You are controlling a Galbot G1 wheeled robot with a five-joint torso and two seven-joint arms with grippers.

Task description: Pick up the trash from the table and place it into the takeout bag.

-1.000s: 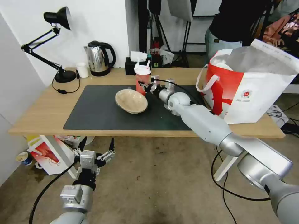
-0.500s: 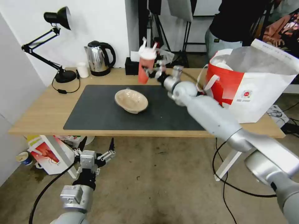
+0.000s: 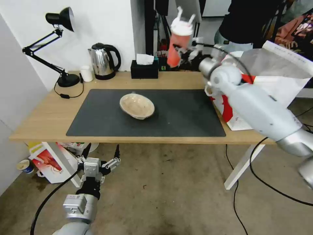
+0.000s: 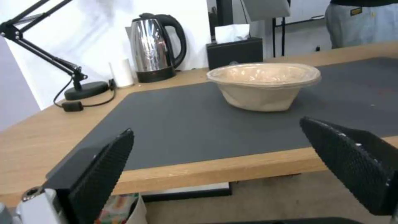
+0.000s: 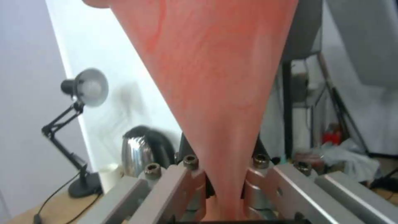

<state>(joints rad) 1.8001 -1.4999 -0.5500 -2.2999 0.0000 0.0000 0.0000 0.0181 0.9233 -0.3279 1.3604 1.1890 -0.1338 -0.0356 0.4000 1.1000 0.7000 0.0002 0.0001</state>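
At the far left of the long light-wood table [image 3: 42, 120], one black articulated desk lamp [image 3: 58, 23] is seen, and to its right one small plain white cup [image 3: 86, 73] and one steel electric kettle with a black handle [image 3: 103, 61] are set along the far edge. Below the table's near edge, over the floor, the left gripper [image 3: 101, 153] is held with its two black fingers [image 4: 104, 168] spread wide and nothing between them. On the large dark grey mat [image 3: 182, 117], one beige shallow paper bowl [image 3: 137, 105] is found near the centre; a clear film appears to line it, and what it contains cannot be told. At the far edge, one black tissue box [image 3: 144, 69] is placed, with a single white tissue standing out of it. Right of the box and high above the table, one red cup with a white lid and two white straws [image 3: 178, 40] is gripped at its lower part by the right gripper [image 3: 182, 55], whose fingers are clamped against both sides of the cup; the cup is tilted slightly. At the right end of the table, one large boxy white takeout bag with a red side panel [image 3: 280, 83] is stood open, partly hidden by the right arm, with its silvery lining visible and something white and rounded just visible inside.
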